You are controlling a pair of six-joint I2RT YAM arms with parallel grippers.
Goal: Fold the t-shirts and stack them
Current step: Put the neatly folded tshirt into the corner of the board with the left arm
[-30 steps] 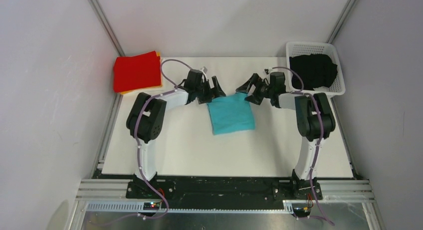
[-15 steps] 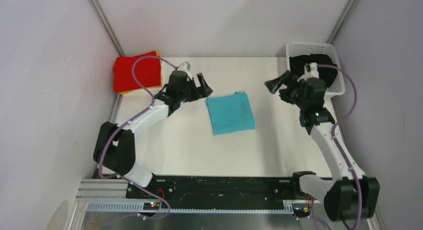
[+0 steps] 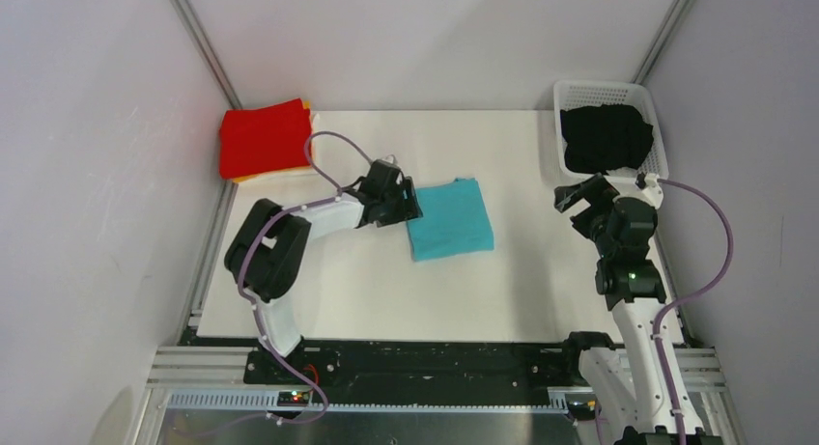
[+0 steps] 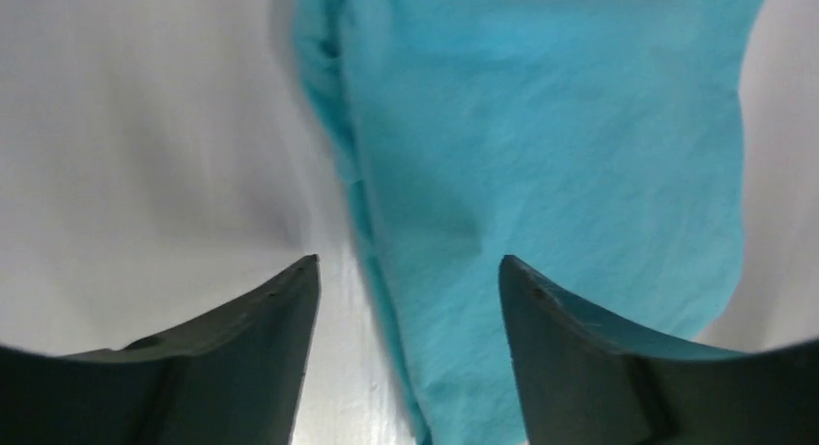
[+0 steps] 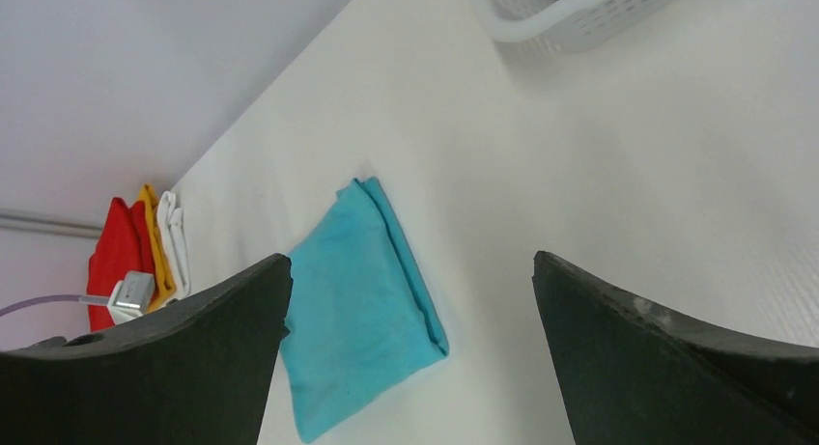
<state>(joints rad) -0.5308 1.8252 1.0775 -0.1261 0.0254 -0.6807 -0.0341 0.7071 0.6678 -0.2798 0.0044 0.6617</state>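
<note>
A folded turquoise-blue t-shirt [image 3: 449, 219] lies flat on the middle of the white table; it also shows in the left wrist view [image 4: 541, 155] and the right wrist view [image 5: 357, 300]. My left gripper [image 3: 409, 206] is open, low at the shirt's left edge, one finger over the cloth and one over bare table [image 4: 406, 271]. My right gripper [image 3: 577, 196] is open and empty, raised at the right, well apart from the shirt [image 5: 410, 262]. A stack with a red t-shirt [image 3: 265, 138] on top lies at the back left; orange [image 5: 150, 242] and white [image 5: 174, 242] shirts show beneath it. A black t-shirt [image 3: 607, 136] fills the basket.
A white lattice basket [image 3: 657, 165] stands at the back right corner; its wall shows in the right wrist view [image 5: 579, 20]. Grey walls and metal frame rails close the table on the left, back and right.
My left gripper has come down and right to the turquoise shirt's left edge. My right arm has drawn back to the right and nearer, away from the shirt. The shirt lies unmoved.
</note>
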